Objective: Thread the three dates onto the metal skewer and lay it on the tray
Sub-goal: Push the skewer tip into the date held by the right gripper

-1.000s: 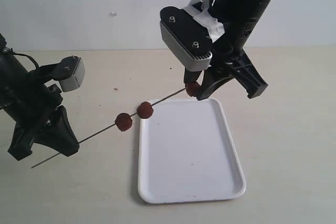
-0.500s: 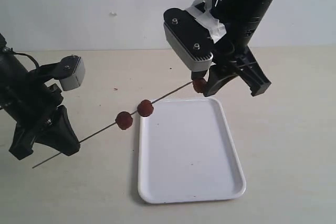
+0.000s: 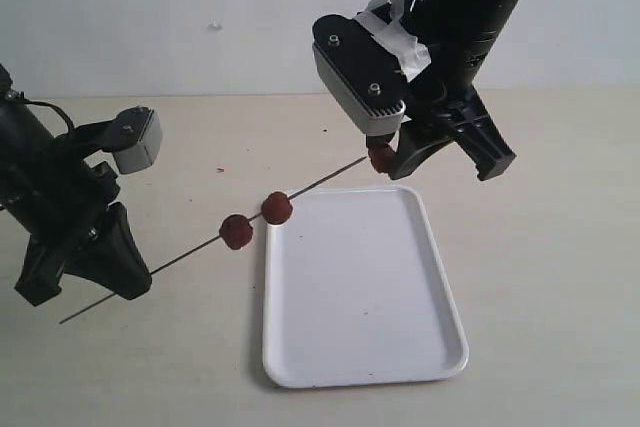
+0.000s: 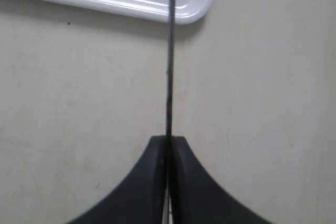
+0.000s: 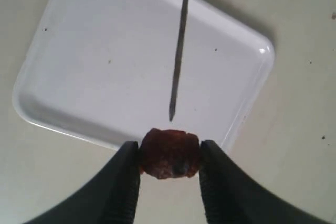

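The metal skewer (image 3: 190,253) slants up from my left gripper (image 3: 135,282), which is shut on its lower part, as seen with the gripper (image 4: 168,140) and skewer (image 4: 170,51) in the left wrist view. Two dates are threaded mid-rod, one (image 3: 236,232) just below the other (image 3: 277,209). My right gripper (image 3: 385,160) is shut on the third date (image 3: 380,157) just past the rod's upper end. In the right wrist view that date (image 5: 169,153) sits between the fingers (image 5: 126,182), and the skewer (image 5: 179,51) tip ends just short of it. The white tray (image 3: 360,347) lies below.
The tray rests on a pale table (image 3: 560,277) against a white back wall. The left arm's black body (image 3: 40,187) stands at the left edge, and the right arm with its grey camera block (image 3: 355,72) hangs over the tray's far end.
My right gripper has shifted slightly up and to the right with the date, ending just beyond the skewer tip. The left gripper, skewer and two threaded dates have stayed put.
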{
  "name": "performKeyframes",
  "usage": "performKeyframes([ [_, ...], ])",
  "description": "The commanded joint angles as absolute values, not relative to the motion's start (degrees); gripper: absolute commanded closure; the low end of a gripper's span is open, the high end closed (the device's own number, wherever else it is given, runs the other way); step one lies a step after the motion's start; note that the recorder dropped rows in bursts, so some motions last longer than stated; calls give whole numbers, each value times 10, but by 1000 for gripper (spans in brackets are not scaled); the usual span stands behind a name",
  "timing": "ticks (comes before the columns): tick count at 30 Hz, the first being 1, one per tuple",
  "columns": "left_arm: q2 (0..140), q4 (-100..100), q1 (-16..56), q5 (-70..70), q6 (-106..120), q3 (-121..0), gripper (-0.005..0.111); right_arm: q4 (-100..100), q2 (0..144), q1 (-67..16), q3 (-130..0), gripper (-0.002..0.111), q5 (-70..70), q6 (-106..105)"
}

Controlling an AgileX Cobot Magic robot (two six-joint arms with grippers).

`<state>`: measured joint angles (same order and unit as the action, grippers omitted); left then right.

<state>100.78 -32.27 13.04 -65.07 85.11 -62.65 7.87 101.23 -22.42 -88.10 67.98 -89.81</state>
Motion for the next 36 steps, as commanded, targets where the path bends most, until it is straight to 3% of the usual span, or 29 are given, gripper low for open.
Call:
performKeyframes([
  [1, 1007, -317, 133, -655, 849, -626, 107, 74, 1014, -226, -879, 71, 675, -897],
  [36, 1007, -276, 173, -647, 788, -626, 107, 56, 1007, -226, -879, 71, 696, -891],
])
